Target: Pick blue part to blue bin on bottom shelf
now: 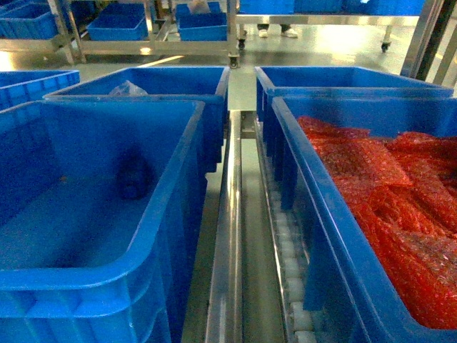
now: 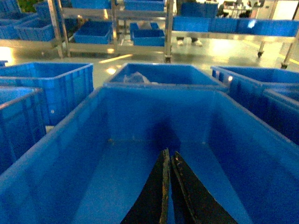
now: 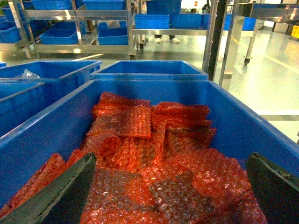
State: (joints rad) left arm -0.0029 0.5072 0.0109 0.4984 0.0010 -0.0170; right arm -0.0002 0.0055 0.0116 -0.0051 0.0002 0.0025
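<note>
The left pincer [image 2: 168, 186] hangs over the open top of the blue bin [image 1: 187, 164], its two dark fingers pressed together with only a thin seam between them and nothing held. The right pincer [image 3: 170, 196] is spread wide, one finger at each lower corner of its view, poised over the neighbouring crate [image 3: 261, 135] heaped with red bubble-wrap bags [image 3: 154, 154]; it grips nothing either.

The blue part [image 1: 134, 175] is a small dark, roundish lump low inside the blue bin, against the far wall near where wall meets floor. In the left wrist view only a dark patch shows there — too dim to give its outline.

Judging by its look, the part is probably light and compact, small enough for one pincer to span. Its surface cannot be read; if it is a wrapped or bagged piece it would give a little under pressure, if hard plastic it could slip. The rounded form offers no edge or handle, so the safest hold seems to be across its widest middle, fingers coming down from above and closing evenly on both sides. Sitting so close to the wall, it leaves little room for the far finger — a hold lined up along the wall looks wiser.

Between the two crates runs a steel rail [image 1: 230, 236] with white rollers [image 1: 285, 264] of the shelf.
</note>
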